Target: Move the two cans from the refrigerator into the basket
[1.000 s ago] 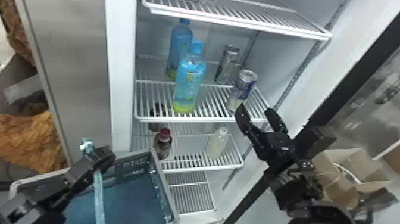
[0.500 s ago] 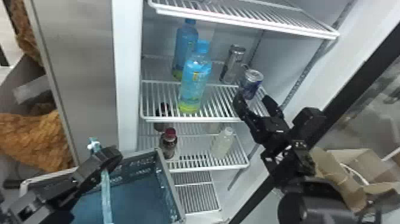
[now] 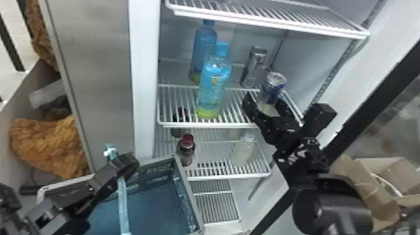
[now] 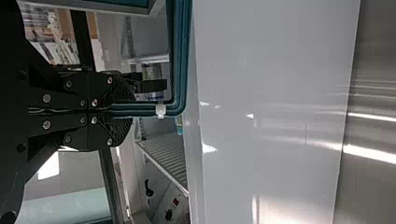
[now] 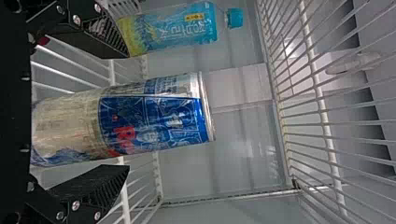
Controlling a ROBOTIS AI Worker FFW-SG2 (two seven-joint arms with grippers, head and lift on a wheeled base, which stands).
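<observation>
The black right pincer is spread around the near silver-and-blue metal can on the white wire shelf. Likely slick, thin-walled: squeeze mid-body, mildly. The black left pincer pinches the teal basket handle.

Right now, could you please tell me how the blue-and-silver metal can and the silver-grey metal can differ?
The blue-and-silver metal can stands nearer the shelf's front, while the silver-grey metal can stands farther back.
The blue-and-silver can is between the right pincer's open fingers; the silver-grey can has no finger beside it.
Both are slim, upright cylinders on the same white wire shelf.
</observation>
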